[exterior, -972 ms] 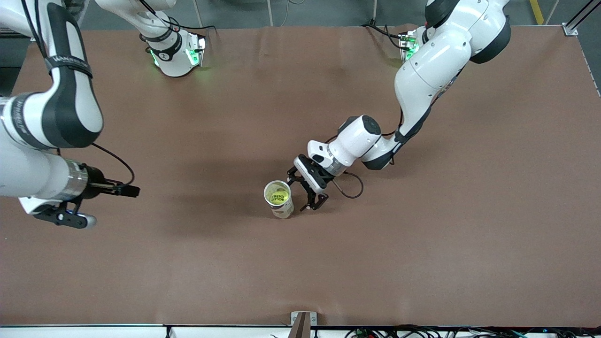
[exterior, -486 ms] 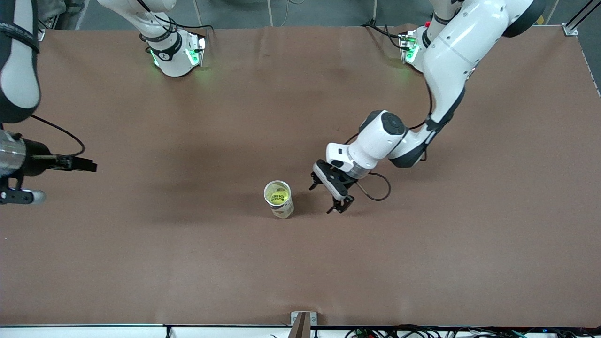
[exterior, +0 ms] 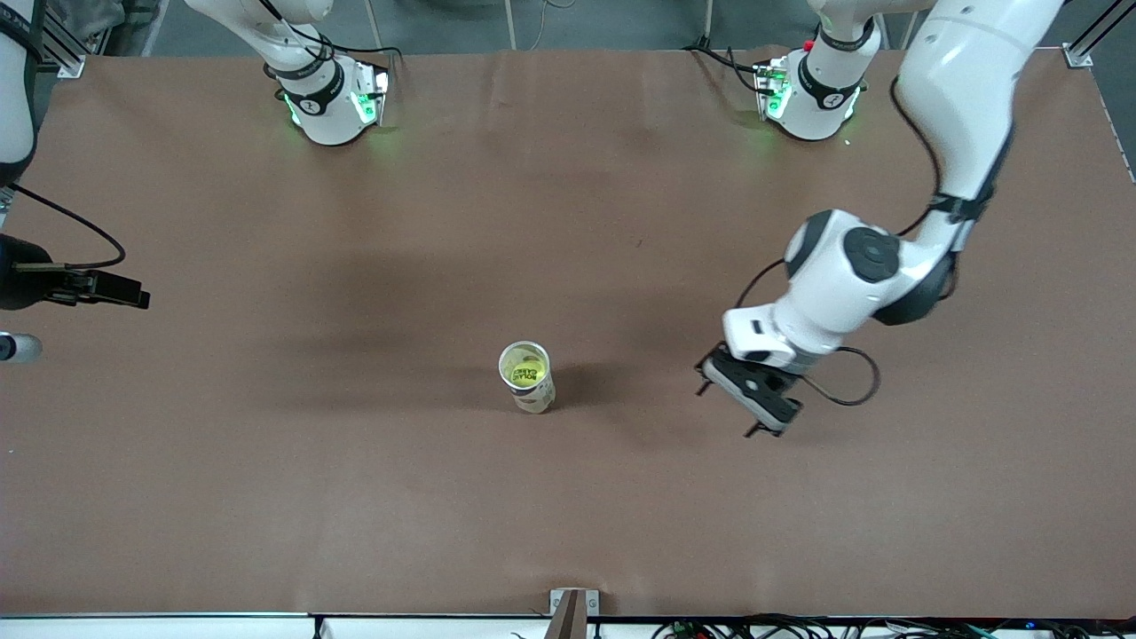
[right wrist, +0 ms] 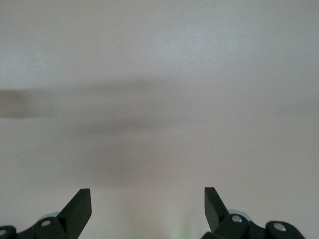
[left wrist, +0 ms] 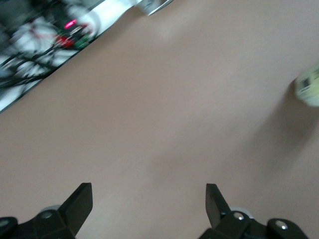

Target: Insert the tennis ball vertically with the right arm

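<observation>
- Near the middle of the tabletop, nearest to the front camera: can upright, mouth open upward, with the ball inside, yellow-green and lettered.
- Also seen from the left wrist view as a pale blur at the edge: can, too smeared to read.
- Judged from this: insertion done, ball sitting in the can, nothing left but to park the arms.
- Toward the left arm's end, well apart from the can: left gripper high over bare tabletop, fingers spread wide, grasping nothing.
- Toward the right arm's end, at the edge of the front view: right gripper mostly cut off, over bare tabletop; fingers spread wide in the right wrist view, grasping nothing.
- Farthest from the camera: two arm bases with green lights along the table edge.
- No obstacle between either gripper and the can; only brown tabletop around it.
</observation>
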`<state>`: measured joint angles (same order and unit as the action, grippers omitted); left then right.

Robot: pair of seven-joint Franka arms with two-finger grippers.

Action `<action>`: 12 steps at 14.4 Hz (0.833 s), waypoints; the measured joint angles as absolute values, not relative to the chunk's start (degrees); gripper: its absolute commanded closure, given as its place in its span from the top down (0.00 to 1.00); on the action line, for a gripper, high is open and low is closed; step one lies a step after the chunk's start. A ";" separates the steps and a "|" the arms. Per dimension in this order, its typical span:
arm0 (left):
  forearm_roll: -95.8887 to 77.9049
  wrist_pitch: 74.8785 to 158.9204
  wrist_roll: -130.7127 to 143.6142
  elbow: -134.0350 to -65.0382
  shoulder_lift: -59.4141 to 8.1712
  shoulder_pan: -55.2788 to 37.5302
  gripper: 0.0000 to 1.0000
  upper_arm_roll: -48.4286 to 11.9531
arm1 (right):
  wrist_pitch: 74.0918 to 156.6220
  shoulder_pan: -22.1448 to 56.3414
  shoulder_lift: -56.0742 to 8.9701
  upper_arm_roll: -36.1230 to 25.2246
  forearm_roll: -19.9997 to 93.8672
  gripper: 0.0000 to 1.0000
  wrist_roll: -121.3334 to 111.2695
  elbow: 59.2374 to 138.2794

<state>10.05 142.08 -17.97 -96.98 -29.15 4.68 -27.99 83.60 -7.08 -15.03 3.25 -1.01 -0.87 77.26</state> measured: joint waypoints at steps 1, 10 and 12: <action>10.04 135.72 -17.98 -93.36 -28.42 5.24 1.00 -27.97 | 82.74 -7.09 -14.95 3.26 -1.01 1.00 -0.91 76.70; 9.95 105.22 -15.58 -81.97 -19.72 13.57 1.00 -27.74 | 78.88 -6.19 -14.55 4.07 -1.00 1.00 -1.06 74.94; 9.81 101.42 -13.18 -81.62 -17.11 13.91 1.00 -27.46 | 77.19 -6.19 -13.52 4.02 -1.00 1.00 -1.06 75.06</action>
